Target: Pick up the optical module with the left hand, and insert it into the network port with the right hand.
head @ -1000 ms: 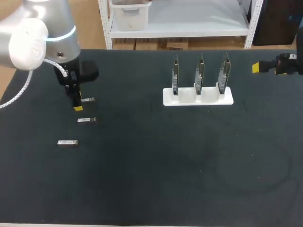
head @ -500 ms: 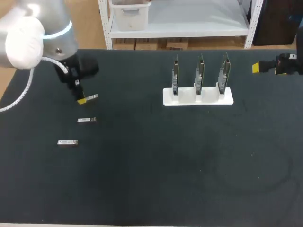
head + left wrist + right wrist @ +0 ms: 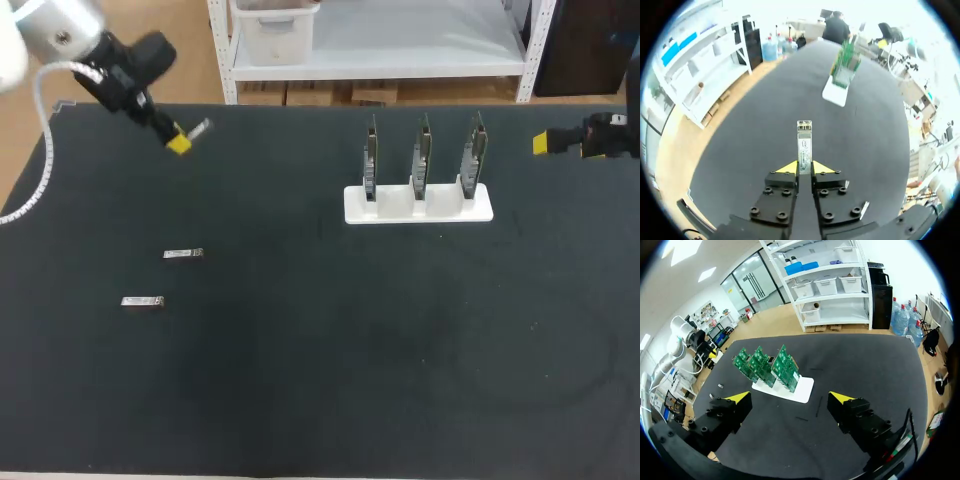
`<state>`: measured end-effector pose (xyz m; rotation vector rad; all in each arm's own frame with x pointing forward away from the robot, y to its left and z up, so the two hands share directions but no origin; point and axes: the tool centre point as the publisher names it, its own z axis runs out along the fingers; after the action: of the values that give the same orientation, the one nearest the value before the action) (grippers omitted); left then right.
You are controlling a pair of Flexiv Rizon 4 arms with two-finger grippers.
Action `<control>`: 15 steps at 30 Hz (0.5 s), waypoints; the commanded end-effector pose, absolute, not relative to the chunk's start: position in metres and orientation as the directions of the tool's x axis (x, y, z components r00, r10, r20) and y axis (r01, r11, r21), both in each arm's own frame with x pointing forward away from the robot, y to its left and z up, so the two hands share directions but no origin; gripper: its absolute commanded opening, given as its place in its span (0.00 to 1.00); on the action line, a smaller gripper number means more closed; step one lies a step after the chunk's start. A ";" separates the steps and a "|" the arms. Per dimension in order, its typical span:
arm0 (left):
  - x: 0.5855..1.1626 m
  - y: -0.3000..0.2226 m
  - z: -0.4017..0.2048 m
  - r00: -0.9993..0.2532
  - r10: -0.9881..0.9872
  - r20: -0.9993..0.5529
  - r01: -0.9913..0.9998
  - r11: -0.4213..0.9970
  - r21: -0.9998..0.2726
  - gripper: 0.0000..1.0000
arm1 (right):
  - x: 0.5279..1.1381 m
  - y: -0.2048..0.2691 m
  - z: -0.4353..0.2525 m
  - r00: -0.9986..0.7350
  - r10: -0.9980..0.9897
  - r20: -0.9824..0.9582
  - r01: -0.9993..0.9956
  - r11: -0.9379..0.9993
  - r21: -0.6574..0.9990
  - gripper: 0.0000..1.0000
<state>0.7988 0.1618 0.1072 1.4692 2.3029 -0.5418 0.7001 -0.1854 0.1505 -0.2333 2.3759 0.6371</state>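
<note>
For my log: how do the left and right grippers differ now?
The left gripper is shut on the optical module; the right gripper is open and empty. The left gripper is at the far left of the table; the right gripper at its far right edge. Both have yellow tips.

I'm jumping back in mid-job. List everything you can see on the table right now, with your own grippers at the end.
Held silver metal optical module: one, silver, between the left gripper's fingers, raised over the table's far left part.
Loose silver optical modules: two, silver, lying apart on the table's left side.
White plastic rack: one, white, far middle-right of the table.
Green circuit boards: three, green, upright side by side in the rack.
Black table: one, black, under everything.
Left gripper: one, black with yellow tips, shut on the held module.
Right gripper: one, black with yellow tips, open, at the table's far right edge.
</note>
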 end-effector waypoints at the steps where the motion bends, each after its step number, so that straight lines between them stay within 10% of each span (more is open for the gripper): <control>1: 0.785 0.161 0.129 -0.308 0.484 -0.819 0.873 0.487 -0.041 0.00 | 0.699 -0.185 0.151 -0.767 -0.001 -0.642 -0.320 0.867 0.382 1.00; 15: 0.795 0.136 0.211 -0.214 0.190 -0.958 0.861 0.501 -0.093 0.00 | 0.699 -0.185 0.151 -0.767 -0.001 -0.642 -0.320 0.867 0.382 1.00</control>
<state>0.8074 0.1364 0.2099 1.1638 2.0398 -0.6608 0.7001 -0.1854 0.1504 -0.2333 2.3759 0.6372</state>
